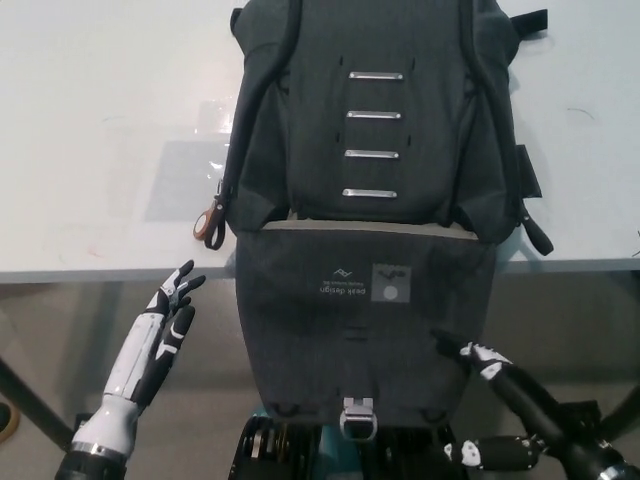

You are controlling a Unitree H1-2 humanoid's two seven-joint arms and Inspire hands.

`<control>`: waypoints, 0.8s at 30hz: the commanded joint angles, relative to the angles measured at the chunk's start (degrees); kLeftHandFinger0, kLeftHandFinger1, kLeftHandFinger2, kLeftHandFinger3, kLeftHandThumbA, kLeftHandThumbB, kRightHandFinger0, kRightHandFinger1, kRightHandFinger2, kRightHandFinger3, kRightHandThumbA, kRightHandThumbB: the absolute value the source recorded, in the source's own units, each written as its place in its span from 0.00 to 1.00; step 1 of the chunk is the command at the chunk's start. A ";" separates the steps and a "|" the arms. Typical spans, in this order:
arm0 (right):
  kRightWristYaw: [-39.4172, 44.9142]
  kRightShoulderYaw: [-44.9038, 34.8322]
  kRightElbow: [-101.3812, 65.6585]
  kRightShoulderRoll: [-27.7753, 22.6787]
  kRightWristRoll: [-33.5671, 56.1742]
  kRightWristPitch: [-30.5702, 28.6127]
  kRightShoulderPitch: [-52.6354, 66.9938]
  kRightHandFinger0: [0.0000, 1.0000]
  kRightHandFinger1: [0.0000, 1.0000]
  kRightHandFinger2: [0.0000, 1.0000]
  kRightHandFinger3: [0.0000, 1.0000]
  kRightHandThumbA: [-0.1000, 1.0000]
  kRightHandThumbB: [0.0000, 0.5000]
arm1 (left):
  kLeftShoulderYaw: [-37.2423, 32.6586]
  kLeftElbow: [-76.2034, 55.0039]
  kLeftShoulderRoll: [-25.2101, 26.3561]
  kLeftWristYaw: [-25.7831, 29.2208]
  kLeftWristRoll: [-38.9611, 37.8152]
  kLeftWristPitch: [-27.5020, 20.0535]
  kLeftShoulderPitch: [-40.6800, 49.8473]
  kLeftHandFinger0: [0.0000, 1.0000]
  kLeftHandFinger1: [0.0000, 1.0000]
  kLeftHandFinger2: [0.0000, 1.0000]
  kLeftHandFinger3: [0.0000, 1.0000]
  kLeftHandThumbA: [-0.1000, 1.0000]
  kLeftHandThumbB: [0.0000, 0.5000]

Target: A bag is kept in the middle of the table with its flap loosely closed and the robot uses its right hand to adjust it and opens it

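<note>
A dark grey backpack (300, 150) lies flat in the middle of the white table (100, 150), with several metal bars (374, 134) down its front. Its flap (340, 340) hangs full length over the table's front edge, logo patch showing and a metal buckle (358, 418) at its lower end. My black right hand (478, 358) is low at the right, fingers over the flap's lower right edge. Its fingers point up-left and hold nothing. My white left hand (165, 325) rests open below the table edge at the lower left.
A brown zipper pull (212, 222) dangles at the bag's left side near the table edge. A strap end (538, 235) sticks out at the bag's right. The floor shows below the table front.
</note>
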 commanded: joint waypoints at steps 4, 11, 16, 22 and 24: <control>-7.24 -18.38 7.32 9.37 24.60 -15.44 4.73 1.00 1.00 1.00 1.00 1.00 0.52 | -0.31 -0.77 2.50 -0.89 0.87 -1.58 -3.16 1.00 1.00 0.90 1.00 1.00 0.13; -5.95 -21.97 9.84 15.11 25.24 -18.27 4.42 1.00 1.00 1.00 1.00 1.00 0.43 | -0.11 -0.79 2.14 -0.67 0.38 -1.57 -2.62 1.00 1.00 0.90 1.00 0.97 0.09; -3.59 -23.29 11.80 18.61 24.00 -18.74 4.21 1.00 1.00 1.00 1.00 1.00 0.47 | -0.12 -0.34 2.32 -0.30 0.77 -1.83 -2.93 1.00 1.00 0.90 1.00 0.96 0.09; -1.53 -23.02 11.62 20.09 26.40 -17.61 4.54 1.00 1.00 1.00 1.00 1.00 0.43 | -0.41 -0.59 2.49 -0.15 0.87 -1.53 -2.91 1.00 1.00 0.90 1.00 0.95 0.09; -1.55 -22.57 11.65 20.60 26.17 -17.68 4.30 1.00 1.00 1.00 1.00 1.00 0.45 | -0.36 -0.73 2.43 -0.27 0.45 -1.22 -2.65 1.00 1.00 0.92 1.00 0.94 0.09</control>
